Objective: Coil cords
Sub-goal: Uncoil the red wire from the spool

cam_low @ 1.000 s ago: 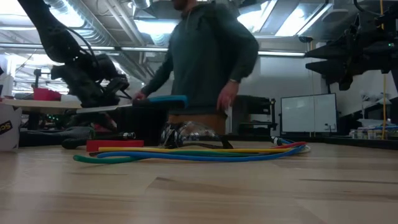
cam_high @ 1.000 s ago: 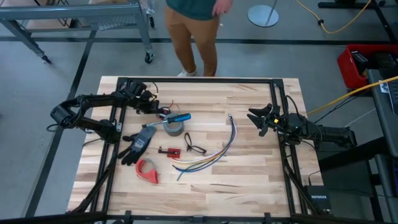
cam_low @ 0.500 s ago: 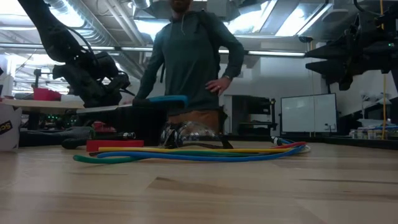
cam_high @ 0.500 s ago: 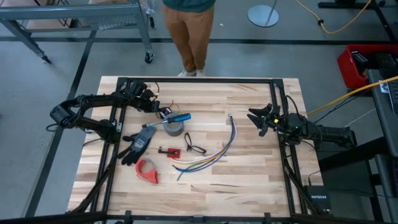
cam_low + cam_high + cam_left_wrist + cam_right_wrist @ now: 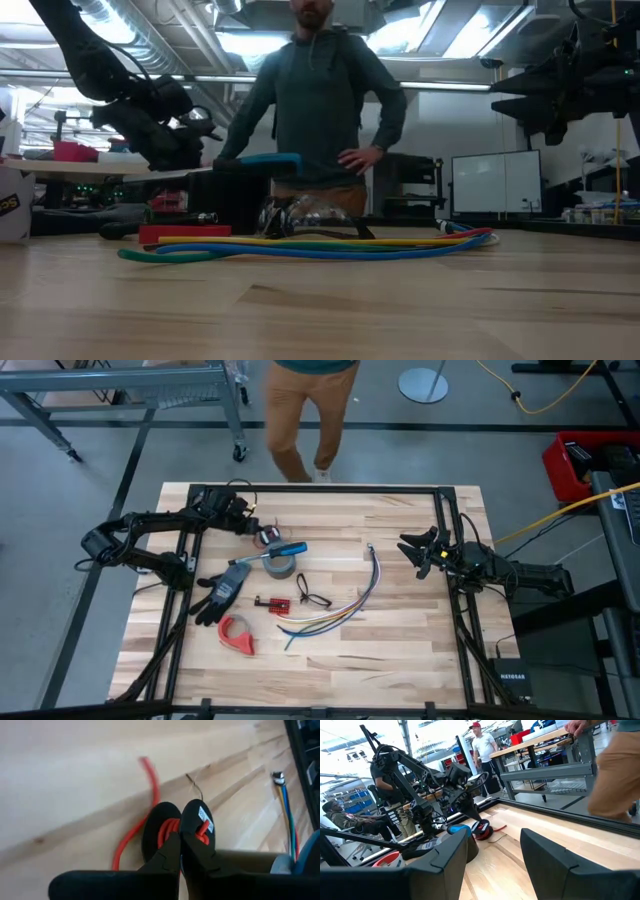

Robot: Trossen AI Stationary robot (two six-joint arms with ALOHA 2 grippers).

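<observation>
Left gripper (image 5: 181,836) pinches the red wire's spool, fingers pressed together on its black rim, upper left of the table (image 5: 400,650). Right gripper (image 5: 416,553) spread, holding nothing, right edge.

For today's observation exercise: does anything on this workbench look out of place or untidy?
The red wire is only partly coiled: the left gripper is shut on its spool's black rim, but a loose tail trails across the table. The multicoloured wires also sprawl unbundled mid-table. The right gripper waits open.
</observation>
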